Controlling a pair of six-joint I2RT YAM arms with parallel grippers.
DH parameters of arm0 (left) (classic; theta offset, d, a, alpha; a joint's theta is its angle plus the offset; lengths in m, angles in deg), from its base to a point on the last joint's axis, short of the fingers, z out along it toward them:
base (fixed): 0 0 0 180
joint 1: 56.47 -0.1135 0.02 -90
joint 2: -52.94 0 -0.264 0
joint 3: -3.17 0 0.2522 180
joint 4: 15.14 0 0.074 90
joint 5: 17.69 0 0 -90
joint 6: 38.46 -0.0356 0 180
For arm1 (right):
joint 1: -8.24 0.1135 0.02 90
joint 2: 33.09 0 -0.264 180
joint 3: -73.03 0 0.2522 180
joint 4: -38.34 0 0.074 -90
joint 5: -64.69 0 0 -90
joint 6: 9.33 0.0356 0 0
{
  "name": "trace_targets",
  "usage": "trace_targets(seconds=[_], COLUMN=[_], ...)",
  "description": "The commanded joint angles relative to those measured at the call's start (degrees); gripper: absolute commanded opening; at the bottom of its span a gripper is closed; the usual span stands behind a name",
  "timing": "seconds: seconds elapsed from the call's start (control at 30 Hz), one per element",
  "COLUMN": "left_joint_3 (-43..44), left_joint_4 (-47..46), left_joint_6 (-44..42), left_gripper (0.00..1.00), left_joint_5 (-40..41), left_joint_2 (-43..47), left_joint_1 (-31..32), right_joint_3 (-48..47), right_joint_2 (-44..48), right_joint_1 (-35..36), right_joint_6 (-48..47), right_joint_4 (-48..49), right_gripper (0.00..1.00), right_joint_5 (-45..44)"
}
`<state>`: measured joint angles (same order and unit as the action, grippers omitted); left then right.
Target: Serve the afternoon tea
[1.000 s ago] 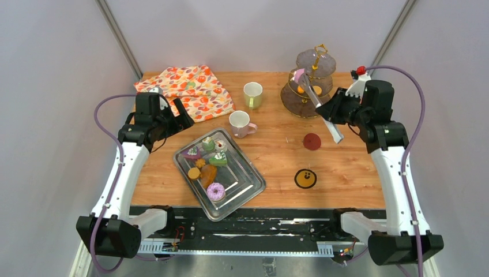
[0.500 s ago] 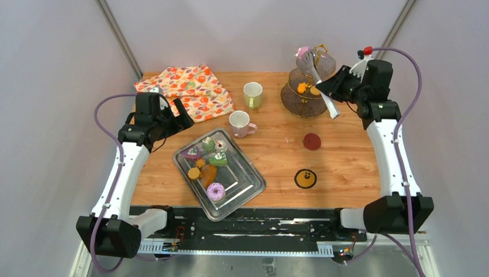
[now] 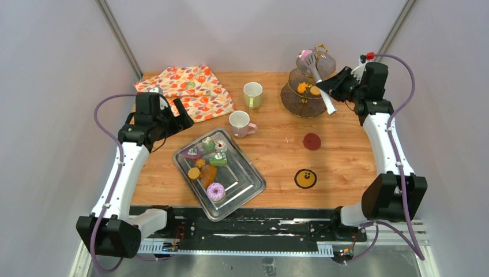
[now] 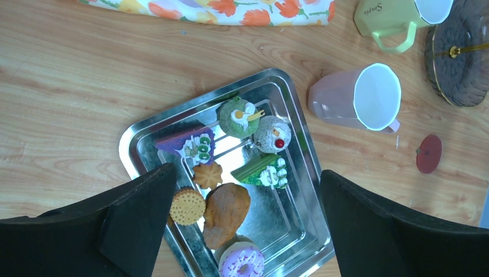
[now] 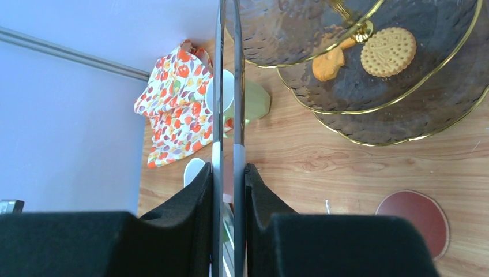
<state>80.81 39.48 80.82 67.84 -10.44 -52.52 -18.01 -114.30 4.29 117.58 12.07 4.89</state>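
My right gripper (image 3: 339, 88) is shut on the long metal tongs (image 3: 319, 78), whose tips hold a small pink pastry (image 3: 304, 56) over the top tier of the glass stand (image 3: 300, 107). In the right wrist view the tongs (image 5: 228, 86) run up between my fingers, and two orange cookies (image 5: 388, 51) lie on a lower tier. My left gripper (image 4: 245, 176) hovers open above the metal tray (image 4: 132, 150), which holds a donut (image 4: 248, 266), a green cake (image 4: 262, 171), a purple cake (image 4: 193, 145) and several other pastries. The pink mug (image 3: 239, 123) and pale-green mug (image 3: 252, 94) stand behind the tray.
An orange floral cloth (image 3: 187, 89) lies at the back left. A red round coaster (image 3: 312, 141) and a yellow smiley coaster (image 3: 305, 178) sit on the wood right of the tray. Grey walls close in on both sides.
The right arm has moved the tongs and the pink pastry level toward the back, over the stand. The left arm has not moved.
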Motion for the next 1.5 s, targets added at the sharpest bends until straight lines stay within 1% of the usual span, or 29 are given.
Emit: trace_targets(seconds=[0.0, 0.17, 0.2, 0.3, 0.4, 0.57, 0.67, 0.73, 0.77, 0.87, 1.17, 1.27, 1.37, 1.47], left_joint_3=[1.51, 1.49, 1.44, 1.81, 1.99, 2.02, 1.95, 1.91, 1.93, 1.87, 1.31, 1.34, 1.42, 1.29], left_joint_4=[-0.11, -0.05, -0.12, 0.12, 0.15, 0.34, 0.28, 0.36, 0.33, 0.44, 0.85, 0.86, 0.84, 0.85], left_joint_6=[-0.19, -0.19, -0.11, -0.05, 0.07, 0.14, 0.23, 0.21, 0.25, 0.17, -0.01, -0.01, 0.08, -0.01], left_gripper=[0.99, 0.99, 0.99, 0.99, 0.99, 0.99, 0.99, 0.99, 0.99, 0.99, 0.99, 0.99, 0.99, 0.99], left_joint_5=[-0.06, -0.10, -0.10, -0.44, -0.37, -0.42, -0.58, -0.70, -0.76, -0.77, -0.39, -0.41, -0.53, -0.39], left_joint_2=[0.22, 0.40, 0.32, 0.17, 0.47, 0.87, 0.92, 1.02, 1.05, 1.40, 2.19, 2.38, 2.39, 2.29], left_joint_1=[0.23, 0.27, 0.27, 0.27, 0.27, 0.27, 0.27, 0.27, 0.26, 0.27, 0.26, 0.26, 0.26, 0.26], right_joint_3=[2.85, 4.81, 5.39, 6.22, 6.70, 8.46, 8.66, 8.73, 8.72, 9.05, 8.36, 8.54, 8.46, 7.81], right_joint_2=[-1.14, -1.24, -0.88, -0.21, 0.70, 4.25, 5.67, 6.39, 6.85, 8.52, 13.15, 15.61, 18.90, 23.07], right_joint_1=[-2.28, -3.36, -3.62, -4.36, -5.38, -6.89, -7.32, -7.58, -7.61, -7.91, -8.06, -8.04, -7.45, -3.99], right_joint_6=[4.82, 6.12, 6.19, 6.77, 7.04, 6.66, 5.85, 5.44, 5.27, 4.76, 1.39, -0.51, -3.43, -8.33], right_joint_4=[7.45, 8.89, 8.91, 8.45, 7.58, 6.29, 5.10, 4.35, 4.12, 3.63, -0.58, -2.46, -4.93, -9.30], right_gripper=[0.01, 0.01, 0.03, 0.13, 0.19, 0.35, 0.41, 0.41, 0.41, 0.36, 0.11, 0.04, 0.01, 0.01], right_joint_5=[3.85, 5.66, 5.55, 5.68, 6.54, 5.86, 5.68, 5.77, 5.68, 5.11, 4.56, 5.26, 6.64, 6.43])
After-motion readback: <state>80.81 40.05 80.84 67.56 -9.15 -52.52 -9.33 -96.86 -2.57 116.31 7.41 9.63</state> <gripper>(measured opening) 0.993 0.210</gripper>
